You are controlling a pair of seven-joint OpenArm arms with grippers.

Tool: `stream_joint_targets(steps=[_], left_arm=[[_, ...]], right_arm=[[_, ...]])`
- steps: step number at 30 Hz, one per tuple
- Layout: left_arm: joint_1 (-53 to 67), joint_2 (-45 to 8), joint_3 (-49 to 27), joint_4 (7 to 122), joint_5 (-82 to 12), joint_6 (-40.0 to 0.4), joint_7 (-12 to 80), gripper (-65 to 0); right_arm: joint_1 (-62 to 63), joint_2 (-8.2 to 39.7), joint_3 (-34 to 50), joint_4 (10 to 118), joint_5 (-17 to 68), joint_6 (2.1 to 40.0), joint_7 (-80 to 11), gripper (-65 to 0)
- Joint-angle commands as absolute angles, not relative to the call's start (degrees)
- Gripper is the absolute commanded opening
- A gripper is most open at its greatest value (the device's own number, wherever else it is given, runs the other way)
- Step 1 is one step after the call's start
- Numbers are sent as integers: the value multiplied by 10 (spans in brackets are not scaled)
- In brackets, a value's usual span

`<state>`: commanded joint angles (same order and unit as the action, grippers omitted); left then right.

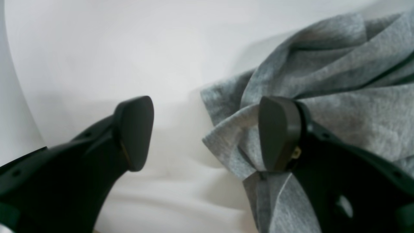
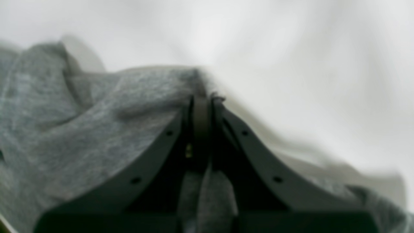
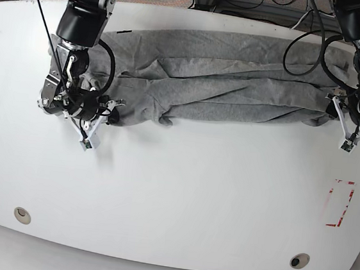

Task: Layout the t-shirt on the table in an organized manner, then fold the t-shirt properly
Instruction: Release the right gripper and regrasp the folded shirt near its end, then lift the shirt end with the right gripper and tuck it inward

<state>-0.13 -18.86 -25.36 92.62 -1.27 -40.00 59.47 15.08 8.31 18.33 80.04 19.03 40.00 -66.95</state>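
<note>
The heather-grey t-shirt (image 3: pixel 223 88) lies stretched in a wrinkled band across the far half of the white table (image 3: pixel 179 199), between my two arms. My right gripper (image 3: pixel 94 125), at the left in the base view, is shut on the shirt's left end. In the right wrist view the fingers (image 2: pixel 202 103) meet on a pinch of grey cloth (image 2: pixel 81 129). My left gripper (image 3: pixel 353 130) is at the shirt's right end. In the left wrist view it (image 1: pixel 207 136) is open, and a shirt corner (image 1: pixel 339 81) drapes against one finger (image 1: pixel 278 132). No lettering shows.
A red tape rectangle (image 3: pixel 340 203) marks the table's right side. Two round grommet holes (image 3: pixel 22 214) (image 3: pixel 299 260) sit near the front edge. Cables (image 3: pixel 245 0) run behind the table's far edge.
</note>
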Motion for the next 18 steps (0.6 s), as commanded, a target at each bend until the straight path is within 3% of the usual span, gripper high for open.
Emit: stream_joint_targets(steps=[8,18], left_arm=[[-1,-189,-254,925,-13,-400,595,-192],[0,-189,-254,925,-13,-400,595,-192]], right_arm=[[132,71,184,960,313,400,-800,-650],[35,95,183,1044,448,400,-800,-650]])
